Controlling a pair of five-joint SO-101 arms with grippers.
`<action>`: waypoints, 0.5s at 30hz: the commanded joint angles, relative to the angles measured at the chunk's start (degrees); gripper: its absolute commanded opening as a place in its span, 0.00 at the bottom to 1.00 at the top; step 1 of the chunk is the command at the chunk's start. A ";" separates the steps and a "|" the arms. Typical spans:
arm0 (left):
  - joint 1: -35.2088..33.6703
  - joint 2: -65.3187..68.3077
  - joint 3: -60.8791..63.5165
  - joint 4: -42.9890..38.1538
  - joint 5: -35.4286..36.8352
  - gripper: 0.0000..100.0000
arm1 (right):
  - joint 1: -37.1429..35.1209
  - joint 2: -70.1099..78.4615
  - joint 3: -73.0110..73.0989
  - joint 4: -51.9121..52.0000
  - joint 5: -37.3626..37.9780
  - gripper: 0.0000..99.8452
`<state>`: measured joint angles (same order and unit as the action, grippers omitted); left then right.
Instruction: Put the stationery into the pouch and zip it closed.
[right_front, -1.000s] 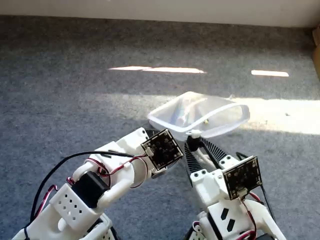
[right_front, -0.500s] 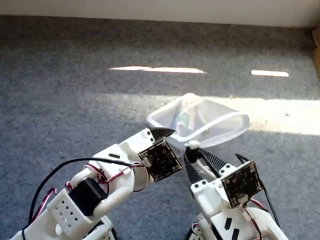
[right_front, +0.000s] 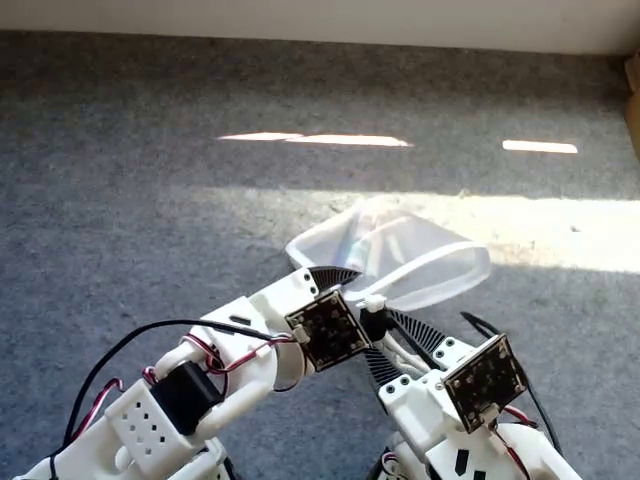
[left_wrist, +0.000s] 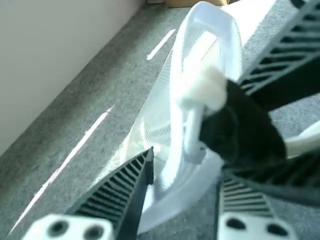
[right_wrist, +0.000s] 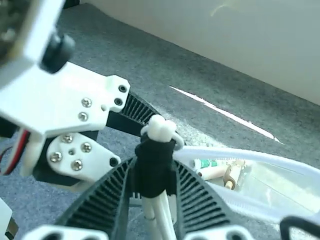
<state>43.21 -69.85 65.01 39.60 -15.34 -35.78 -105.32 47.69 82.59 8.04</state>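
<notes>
A translucent white pouch (right_front: 410, 250) lies on grey carpet just ahead of both arms, its mouth part open. Inside it lie stationery pieces (right_wrist: 220, 167), among them a white tube with green print. My left gripper (left_wrist: 185, 170) is open around the near end of the pouch (left_wrist: 165, 125), one finger on each side of the wall. My right gripper (right_wrist: 152, 170) is shut on the black zipper pull (right_wrist: 152, 162), which carries a white cord knot (right_wrist: 160, 129). In the high view the left gripper (right_front: 335, 278) and the right gripper (right_front: 385, 325) sit close together at the pouch's near rim.
Grey carpet (right_front: 150, 180) spreads out on every side, with bright sun patches (right_front: 560, 225) beyond the pouch. A pale wall (right_front: 320, 18) runs along the far edge. A cardboard corner (right_front: 634, 90) shows at the right edge.
The zipper pull and right gripper have come nearer and slightly left. The pouch has shifted nearer and left, its mouth narrower. The left arm has moved slightly right along the pouch's near end.
</notes>
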 joint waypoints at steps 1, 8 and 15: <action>1.10 -0.92 0.31 -1.93 0.70 0.16 | -0.57 -0.04 -3.47 0.04 0.53 0.01; 1.10 -0.92 0.57 -1.93 0.70 0.12 | 6.99 -0.04 -3.38 -1.63 0.44 0.01; 1.10 -0.92 2.33 -3.52 0.70 0.12 | 7.78 -0.04 -3.30 -1.71 0.09 0.01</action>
<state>43.65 -70.37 67.03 38.20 -15.34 -28.75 -105.32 47.69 82.59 8.13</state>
